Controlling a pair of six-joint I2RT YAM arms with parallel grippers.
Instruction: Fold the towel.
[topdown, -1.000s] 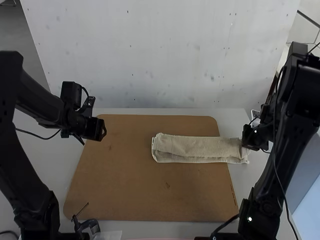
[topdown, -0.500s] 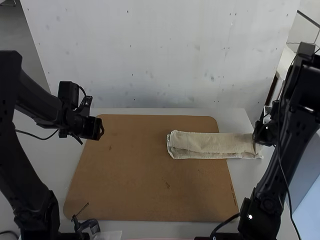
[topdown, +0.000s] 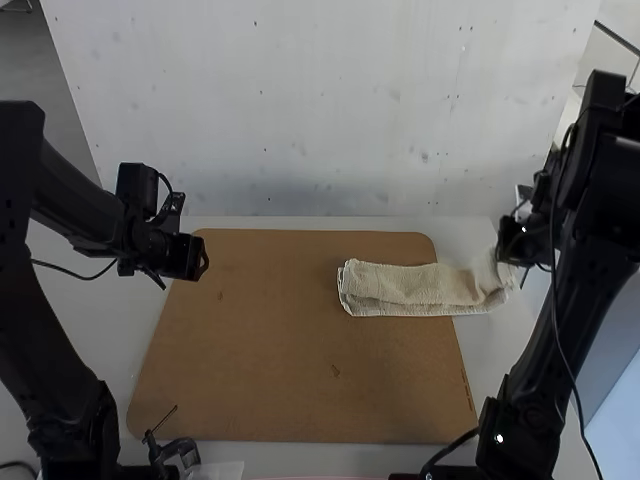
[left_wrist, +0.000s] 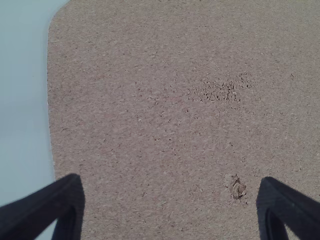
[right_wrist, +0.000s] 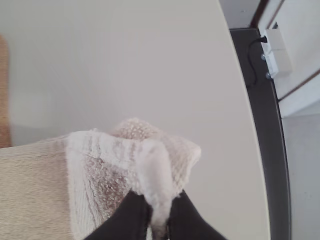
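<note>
Newly lifted, the towel's end (topdown: 492, 272) at centre right is pinched by the right gripper (right_wrist: 160, 207), seemingly for folding, left gripper (left_wrist: 170, 187) agape.

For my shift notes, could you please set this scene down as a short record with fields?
Cloth: beige towel, folded into a long, narrow strip
Towel position: one end over the brown board, the other past the board's right edge, as the high view shows it, above the table
Right gripper: closed on the towel's outer end, which is raised and pinched up between the fingers
Left gripper: open, holding nothing, over the board's left side
Fold state: outer end not laid over the rest
</note>
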